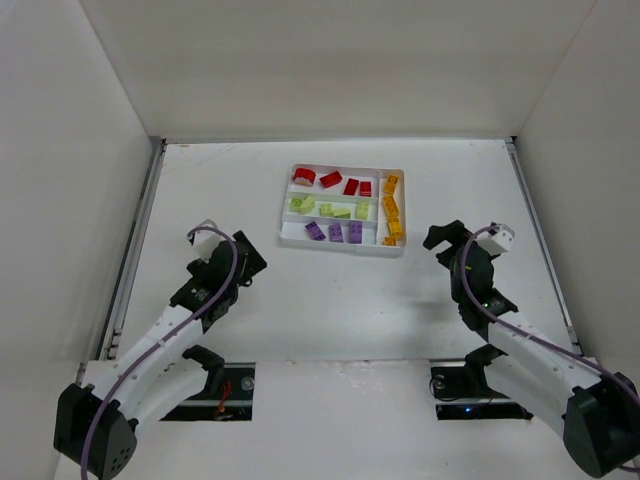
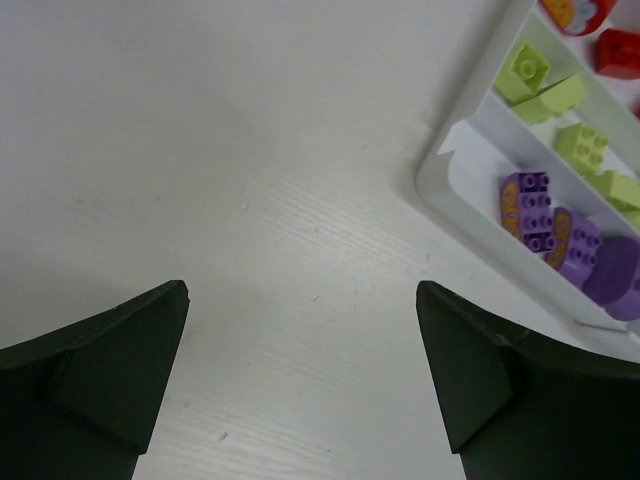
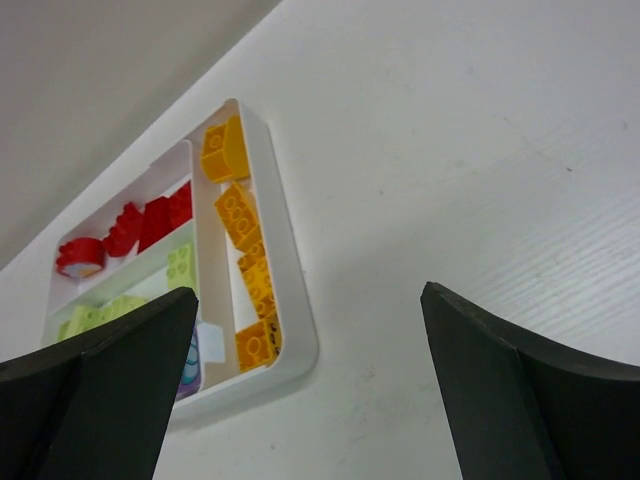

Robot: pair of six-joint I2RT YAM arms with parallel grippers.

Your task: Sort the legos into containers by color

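Note:
The white tray [image 1: 340,246] lies at the table's far middle. Its far slot holds red legos [image 1: 331,180], the middle slot lime-yellow legos [image 1: 330,209], the near slot purple legos [image 1: 336,232], and the crosswise right slot orange-yellow legos [image 1: 391,208]. No loose lego shows on the table. My left gripper [image 1: 248,262] is open and empty, near-left of the tray; its wrist view [image 2: 300,290] shows bare table between the fingers, with the purple legos [image 2: 535,210] at the right. My right gripper [image 1: 443,240] is open and empty, right of the tray; its wrist view [image 3: 308,292] shows the tray corner [image 3: 290,270] and the orange-yellow legos [image 3: 240,215].
White walls [image 1: 70,150] close in the table on the left, back and right. A metal rail [image 1: 135,240] runs along the left edge and another along the right edge [image 1: 540,240]. Both arm bases sit at the near edge.

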